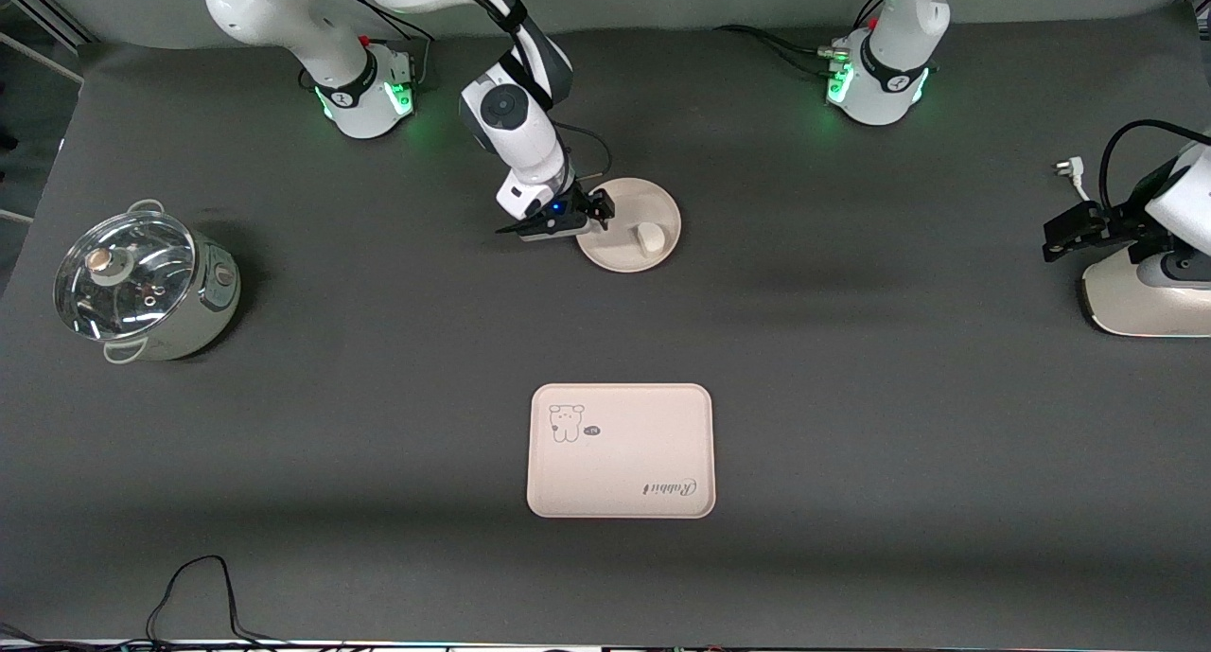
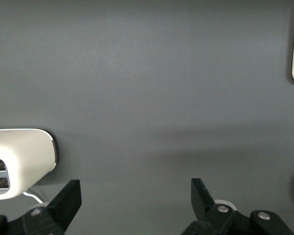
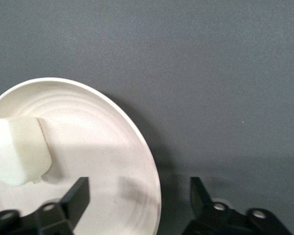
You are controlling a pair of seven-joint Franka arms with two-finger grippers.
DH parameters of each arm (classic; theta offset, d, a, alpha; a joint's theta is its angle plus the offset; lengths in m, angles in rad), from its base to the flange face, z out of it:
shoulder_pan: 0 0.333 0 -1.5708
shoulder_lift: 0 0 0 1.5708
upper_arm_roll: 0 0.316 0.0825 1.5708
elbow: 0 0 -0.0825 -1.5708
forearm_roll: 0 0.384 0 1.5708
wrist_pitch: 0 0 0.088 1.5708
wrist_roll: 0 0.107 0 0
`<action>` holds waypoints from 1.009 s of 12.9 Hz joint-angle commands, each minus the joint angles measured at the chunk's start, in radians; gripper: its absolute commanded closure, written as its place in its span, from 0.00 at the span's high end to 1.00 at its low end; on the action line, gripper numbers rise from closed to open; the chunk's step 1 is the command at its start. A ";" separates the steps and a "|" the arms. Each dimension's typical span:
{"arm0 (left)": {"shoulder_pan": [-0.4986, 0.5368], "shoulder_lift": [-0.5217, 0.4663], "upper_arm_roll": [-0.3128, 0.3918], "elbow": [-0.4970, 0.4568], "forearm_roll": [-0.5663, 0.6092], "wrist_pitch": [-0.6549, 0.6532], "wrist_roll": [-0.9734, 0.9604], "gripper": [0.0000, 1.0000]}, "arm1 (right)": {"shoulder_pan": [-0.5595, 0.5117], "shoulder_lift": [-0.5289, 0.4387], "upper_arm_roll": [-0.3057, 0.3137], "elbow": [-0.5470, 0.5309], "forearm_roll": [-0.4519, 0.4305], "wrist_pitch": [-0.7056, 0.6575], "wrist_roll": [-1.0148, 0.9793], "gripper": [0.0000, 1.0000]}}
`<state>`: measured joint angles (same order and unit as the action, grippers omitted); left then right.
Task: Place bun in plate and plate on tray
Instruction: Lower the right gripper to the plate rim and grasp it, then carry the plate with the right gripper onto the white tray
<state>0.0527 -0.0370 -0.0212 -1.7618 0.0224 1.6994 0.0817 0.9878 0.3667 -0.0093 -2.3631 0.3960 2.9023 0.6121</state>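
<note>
The round cream plate (image 1: 662, 207) lies on the dark table near the robots' bases, with the small off-white bun (image 1: 649, 238) lying in it. My right gripper (image 1: 591, 212) is open at the plate's rim on the side toward the right arm's end. In the right wrist view one finger is over the plate (image 3: 98, 142), the other is over the table, and the right gripper (image 3: 137, 193) is apart from the bun (image 3: 17, 152). The cream-pink tray (image 1: 620, 463) lies empty, nearer to the front camera. My left gripper (image 1: 1074, 236) waits open at the left arm's end; the left wrist view (image 2: 135, 196) shows bare table between its fingers.
A pot with a glass lid (image 1: 142, 288) stands at the right arm's end. A white appliance (image 1: 1145, 297) sits under the left arm, and also shows in the left wrist view (image 2: 19, 156). A white plug (image 1: 1067, 169) lies near it. A black cable (image 1: 189, 586) lies at the front edge.
</note>
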 commanded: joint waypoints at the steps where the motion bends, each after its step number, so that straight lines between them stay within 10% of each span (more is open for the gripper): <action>1: -0.011 0.003 0.012 0.007 0.002 0.000 0.010 1.00 | -0.003 -0.026 -0.001 -0.021 0.035 -0.014 -0.067 0.58; 3: -0.013 0.003 0.012 0.012 0.002 0.002 0.010 1.00 | -0.003 -0.023 -0.001 -0.024 0.035 -0.012 -0.081 0.50; 7: -0.011 0.009 0.012 0.021 0.004 0.006 0.012 1.00 | -0.005 -0.023 -0.001 -0.024 0.035 -0.015 -0.081 0.04; 13: -0.014 0.012 0.012 0.027 0.001 -0.003 0.010 1.00 | -0.027 -0.083 -0.006 -0.021 0.035 -0.066 -0.097 0.00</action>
<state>0.0527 -0.0364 -0.0204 -1.7567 0.0224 1.7033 0.0817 0.9808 0.3515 -0.0116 -2.3747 0.3964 2.8950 0.5699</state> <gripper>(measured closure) 0.000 0.965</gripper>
